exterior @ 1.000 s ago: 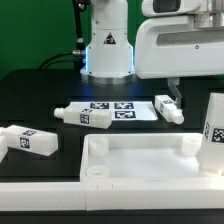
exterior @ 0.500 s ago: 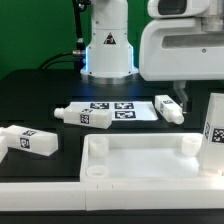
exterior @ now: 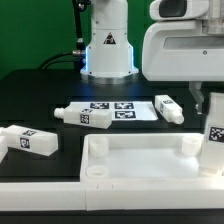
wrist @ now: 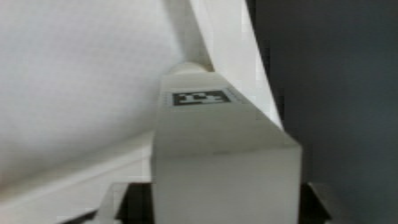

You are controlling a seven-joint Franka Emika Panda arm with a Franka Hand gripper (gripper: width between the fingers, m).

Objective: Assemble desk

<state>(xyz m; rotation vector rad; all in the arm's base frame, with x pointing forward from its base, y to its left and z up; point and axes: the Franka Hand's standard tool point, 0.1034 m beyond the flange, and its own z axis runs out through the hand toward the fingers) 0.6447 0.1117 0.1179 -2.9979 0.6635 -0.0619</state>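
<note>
the gripper (wrist: 217,208) has its jaws partway in, one on either side of the upright leg (wrist: 214,150); whether they've actually pinched it i can't tell. the leg stands directly beneath it, by a corner of the desk top (exterior: 140,165). it looks like light, stiff, smooth plastic, maybe slippery, so i'd squeeze the flat sides up high. further out, another leg (exterior: 166,108) lies flat.

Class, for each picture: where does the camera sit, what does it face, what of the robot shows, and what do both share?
Exterior view: off the arm, across the table, facing the desk top and robot base; the arm shows.
Wrist view: on the wrist, looking past the fingers at the upright leg.
Shared: that leg and the desk top.
</note>
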